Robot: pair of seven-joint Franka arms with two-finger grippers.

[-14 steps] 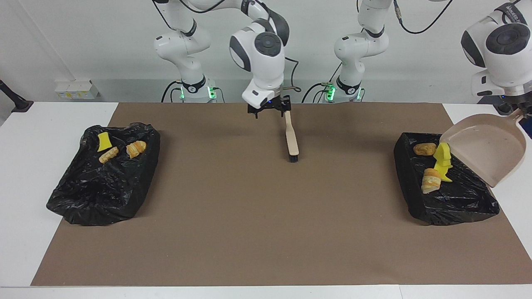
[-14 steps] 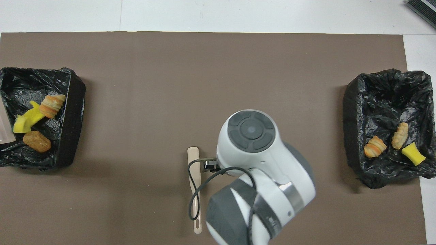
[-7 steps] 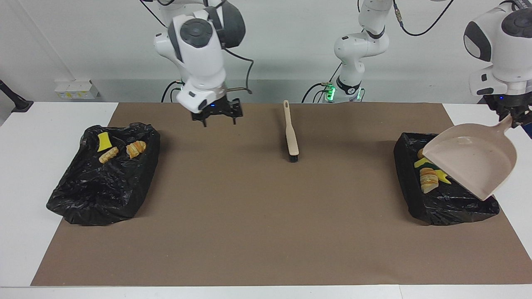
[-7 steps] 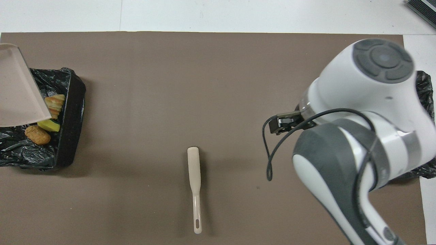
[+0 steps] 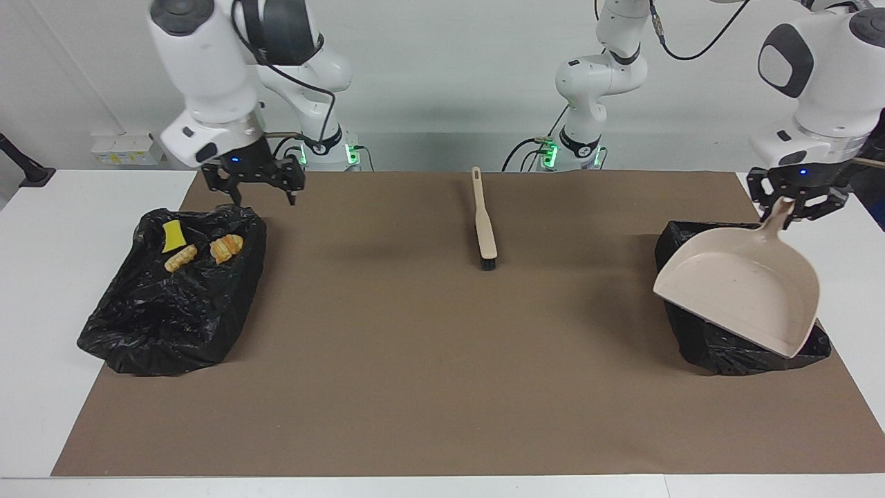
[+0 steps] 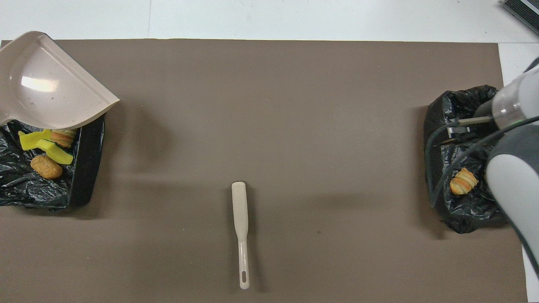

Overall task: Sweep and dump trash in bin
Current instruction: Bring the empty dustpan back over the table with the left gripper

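Trash already lies in two black bins, yellow sponge bits and golden bread chunks.

Left gripper grips the dustpan handle over one bin; right gripper hangs open and empty over the other bin's edge. Brush lies mid-mat, bristles pointing away from the robots.

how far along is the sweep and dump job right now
Nearly finished, it seems. The trash lies in the bin at the left arm's end, more trash in the other bin, and none shows on the brown mat. The brush lies on the mat. In hand: the left end effector holds the empty dustpan over its bin. The right end effector, open, hangs over its bin's edge. Left: setting the dustpan down.
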